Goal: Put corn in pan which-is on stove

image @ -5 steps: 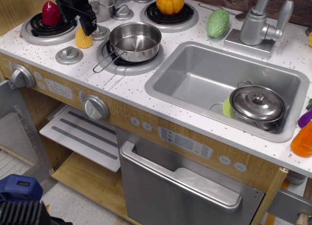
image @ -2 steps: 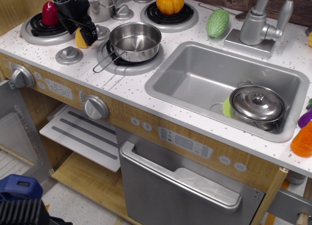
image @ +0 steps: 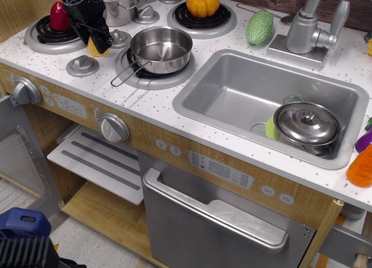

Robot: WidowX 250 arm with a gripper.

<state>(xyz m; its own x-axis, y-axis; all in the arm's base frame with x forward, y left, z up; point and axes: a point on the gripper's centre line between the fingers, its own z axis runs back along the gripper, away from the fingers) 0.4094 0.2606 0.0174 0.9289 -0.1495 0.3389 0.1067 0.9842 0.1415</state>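
The yellow corn [image: 93, 49] stands on the white speckled stove [image: 119, 89], between the front left burners. Only its lower part shows under my black gripper [image: 96, 42]. The gripper has come down over the corn with its fingers on either side; I cannot see whether they press on it. The steel pan [image: 161, 47] sits empty on the front right burner, just right of the gripper, with its wire handle pointing to the front left.
A red toy [image: 60, 15] sits on the left burner and an orange pumpkin [image: 203, 0] on the back right burner. A steel pot [image: 119, 5] stands behind the gripper. A green gourd [image: 259, 27] lies by the faucet [image: 308, 29]. A lidded pot [image: 307, 125] is in the sink [image: 232, 93].
My gripper has moved down and a little left over the corn, which now shows less. The corn and pan have not moved.
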